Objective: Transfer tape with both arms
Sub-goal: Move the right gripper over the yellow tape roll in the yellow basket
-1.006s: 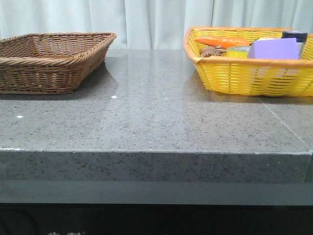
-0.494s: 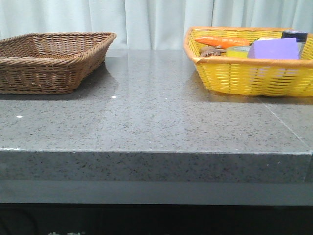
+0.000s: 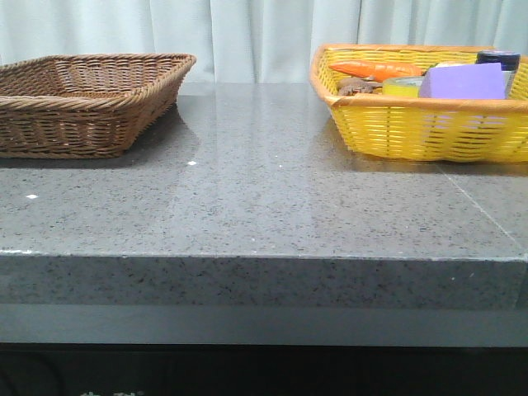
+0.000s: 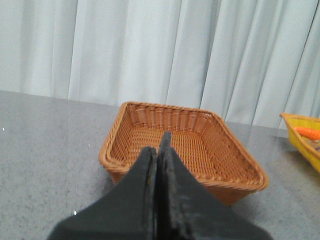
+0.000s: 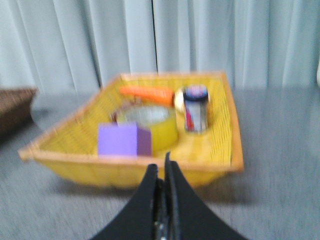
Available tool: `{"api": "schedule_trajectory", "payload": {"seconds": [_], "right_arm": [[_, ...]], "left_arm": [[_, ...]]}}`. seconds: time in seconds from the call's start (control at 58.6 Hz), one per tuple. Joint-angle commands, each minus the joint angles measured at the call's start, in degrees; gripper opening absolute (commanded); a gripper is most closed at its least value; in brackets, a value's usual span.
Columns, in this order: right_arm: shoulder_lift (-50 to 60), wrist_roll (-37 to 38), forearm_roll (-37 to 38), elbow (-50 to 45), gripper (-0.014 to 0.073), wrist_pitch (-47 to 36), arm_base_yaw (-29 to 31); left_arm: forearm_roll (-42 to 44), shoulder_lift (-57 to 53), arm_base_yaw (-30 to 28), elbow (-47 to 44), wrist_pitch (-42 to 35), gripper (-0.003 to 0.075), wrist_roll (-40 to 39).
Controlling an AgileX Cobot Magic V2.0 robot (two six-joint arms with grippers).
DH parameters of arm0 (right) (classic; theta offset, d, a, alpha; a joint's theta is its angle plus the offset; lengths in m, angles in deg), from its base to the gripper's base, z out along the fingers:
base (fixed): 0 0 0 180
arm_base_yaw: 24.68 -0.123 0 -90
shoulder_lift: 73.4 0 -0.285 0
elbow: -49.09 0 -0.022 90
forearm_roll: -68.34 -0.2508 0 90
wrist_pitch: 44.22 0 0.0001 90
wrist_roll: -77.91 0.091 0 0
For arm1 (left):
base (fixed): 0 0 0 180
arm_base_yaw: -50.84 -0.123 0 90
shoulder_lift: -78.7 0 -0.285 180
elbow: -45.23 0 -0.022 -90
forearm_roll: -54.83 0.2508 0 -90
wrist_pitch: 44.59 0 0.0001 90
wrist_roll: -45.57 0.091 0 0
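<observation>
The yellow tape roll [image 5: 150,125] lies flat in the yellow basket [image 5: 220,161], behind the purple block [image 5: 124,140]; in the front view only a sliver of the tape [image 3: 402,87] shows over the basket rim. My right gripper [image 5: 161,169] is shut and empty, in front of the basket's near rim and apart from it. My left gripper [image 4: 158,145] is shut and empty, in front of the brown wicker basket [image 4: 227,172]. Neither gripper shows in the front view.
The yellow basket [image 3: 429,132] at the back right also holds an orange carrot [image 3: 375,69], a dark-lidded can [image 5: 196,108] and a brownish thing [image 3: 356,86]. The brown basket [image 3: 82,124] stands at the back left with nothing seen in it. Grey stone table [image 3: 264,198], curtain behind.
</observation>
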Motion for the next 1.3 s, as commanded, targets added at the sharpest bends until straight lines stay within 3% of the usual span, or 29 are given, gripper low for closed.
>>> {"api": "schedule_trajectory", "payload": {"seconds": [0.0,0.188,0.341,0.443,0.512,0.648,0.716,0.767,0.989,1.279], "right_arm": [[-4.88,-0.43,-0.57,8.30,-0.0081,-0.70,0.29],[-17.32,-0.43,-1.87,20.43,-0.0081,6.38,0.29],[-22.48,-0.43,-1.87,24.10,-0.0077,9.19,0.24],[-22.71,-0.43,-1.87,24.10,0.0015,9.19,0.24],[-22.71,-0.43,-1.87,24.10,0.0171,9.25,0.24],[-22.71,-0.43,-1.87,24.04,0.0528,9.38,0.24],[-22.71,-0.43,-1.94,24.00,0.0601,9.53,0.24],[-22.71,-0.43,-1.94,24.00,0.0608,9.34,0.24],[-30.74,1.42,-2.08,26.70,0.0601,7.09,0.24],[-58.47,9.25,-1.97,43.96,0.0601,12.02,0.30]], "left_arm": [[0.00,7.57,-0.17,7.65,1.46,-0.0020,-0.55],[0.00,20.25,-0.17,14.91,1.28,-0.0020,-0.42],[0.00,22.41,-0.17,15.69,0.65,-0.0019,-0.42],[0.00,22.41,-0.17,15.69,0.56,0.0017,-0.42],[0.00,22.41,-0.17,15.69,0.56,0.0115,-0.42],[0.00,22.41,-0.17,15.59,0.69,0.0481,-0.42],[0.00,22.41,-0.17,15.46,0.69,0.0613,-0.42],[0.00,22.41,-0.17,15.36,0.97,0.0657,-0.42],[0.00,22.41,-0.17,15.36,1.37,0.0635,-0.42],[0.00,22.41,-0.17,15.36,1.62,0.0617,-0.42]]}}
